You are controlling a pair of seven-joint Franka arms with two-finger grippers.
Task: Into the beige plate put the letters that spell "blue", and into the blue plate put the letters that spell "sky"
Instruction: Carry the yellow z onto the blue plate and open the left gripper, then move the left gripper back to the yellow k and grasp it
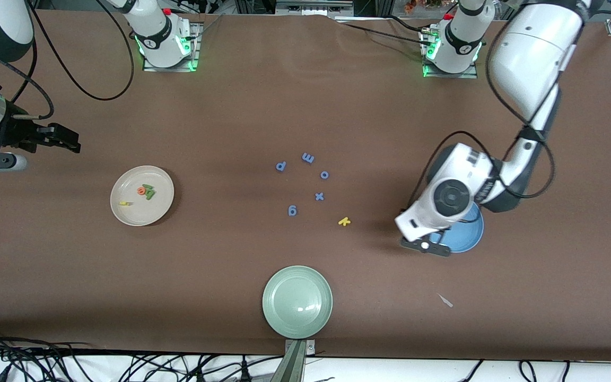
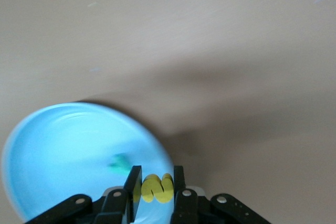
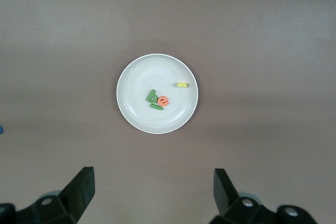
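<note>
Brown paper covered the table (image 1: 263, 106), with both arm bases along its farther edge. You had the left gripper (image 2: 153, 184) over the rim of the blue plate (image 2: 58, 150), jaws nearly closed on the yellow s (image 2: 156, 188), pinched flat between the two fingers. The teal y (image 2: 121, 163) already lay in that plate, just inside from the held letter. My read: the s hung over the plate's edge rather than its middle, and the release came right away.

The yellow k (image 1: 343, 221) lay loose on the table, between the blue-purple letters (image 1: 305, 180) and the blue plate, well nearer your left arm than the right. After the drop, it lay from the left gripper toward the right arm's end of the table.

Your right gripper (image 3: 152, 190) waited high over the beige plate (image 3: 131, 77), jaws wide and empty. In that plate sat the light green b (image 3: 152, 96), orange e (image 3: 164, 100) and dark green l (image 3: 156, 107) bunched together, with the yellow u (image 3: 181, 84) apart near the rim. "Blue" looked finished.

The pale green plate (image 1: 297, 301) sat empty nearest the front camera.
</note>
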